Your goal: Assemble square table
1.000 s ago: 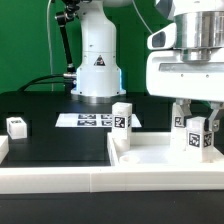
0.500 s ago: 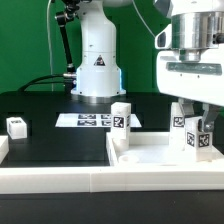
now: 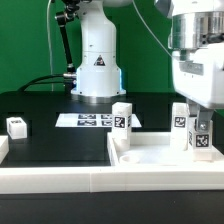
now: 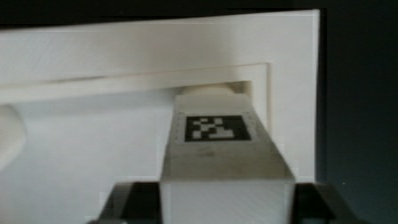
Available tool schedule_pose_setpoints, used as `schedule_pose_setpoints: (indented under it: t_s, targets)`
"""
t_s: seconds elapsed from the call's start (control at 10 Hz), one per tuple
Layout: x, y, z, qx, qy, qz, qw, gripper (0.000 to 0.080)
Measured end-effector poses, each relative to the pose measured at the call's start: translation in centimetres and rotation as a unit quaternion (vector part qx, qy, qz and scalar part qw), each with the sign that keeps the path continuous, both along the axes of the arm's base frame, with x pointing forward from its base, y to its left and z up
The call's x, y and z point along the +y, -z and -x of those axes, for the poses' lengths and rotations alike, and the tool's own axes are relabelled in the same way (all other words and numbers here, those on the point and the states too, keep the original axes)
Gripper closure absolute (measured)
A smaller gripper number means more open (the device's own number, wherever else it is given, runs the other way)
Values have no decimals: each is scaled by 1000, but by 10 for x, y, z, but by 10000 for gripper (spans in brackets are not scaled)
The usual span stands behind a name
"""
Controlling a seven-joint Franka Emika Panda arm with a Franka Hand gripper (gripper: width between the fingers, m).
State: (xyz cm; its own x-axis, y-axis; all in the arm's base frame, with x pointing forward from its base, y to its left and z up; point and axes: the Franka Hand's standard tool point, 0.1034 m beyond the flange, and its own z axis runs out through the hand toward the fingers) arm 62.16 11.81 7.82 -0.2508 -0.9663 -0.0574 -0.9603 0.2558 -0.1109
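On the black table (image 3: 60, 145) the white square slab (image 3: 160, 158) of the square table lies at the front, toward the exterior view's right, with its low raised rim facing up. Two leg blocks stand upright at its far corners: one leg block (image 3: 122, 117) at the far corner on the exterior view's left, and a second leg block (image 3: 181, 122) at the far corner on the exterior view's right, both with a black-and-white tag on the front. The gripper (image 3: 198, 122) hangs over the near corner on the exterior view's right and holds a third leg block (image 3: 200, 137) in front of the standing one. In the wrist view this held leg block (image 4: 224, 150) runs out from between the two dark fingers (image 4: 134, 202), which press on its sides, and its far end reaches the inner corner of the slab (image 4: 125, 60); I cannot tell if it touches the slab already. One more small leg block (image 3: 17, 126) lies alone near the table's edge on the exterior view's left, well apart from the slab. The marker board (image 3: 85, 120) lies flat at the back of the table, in front of the white robot base (image 3: 97, 60).
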Motion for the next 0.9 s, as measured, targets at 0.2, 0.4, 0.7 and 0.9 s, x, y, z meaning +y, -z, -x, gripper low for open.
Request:
schedule_pose_setpoints:
  t_s: [0.2, 0.4, 0.7, 0.9]
  targets:
    - [0, 0, 2, -10, 91, -29, 995, 509]
    - [2, 0, 2, -10, 116, -43, 992, 509]
    - [2, 1, 2, -11, 117, -49, 992, 448]
    - [2, 1, 2, -12, 57, -40, 997, 312]
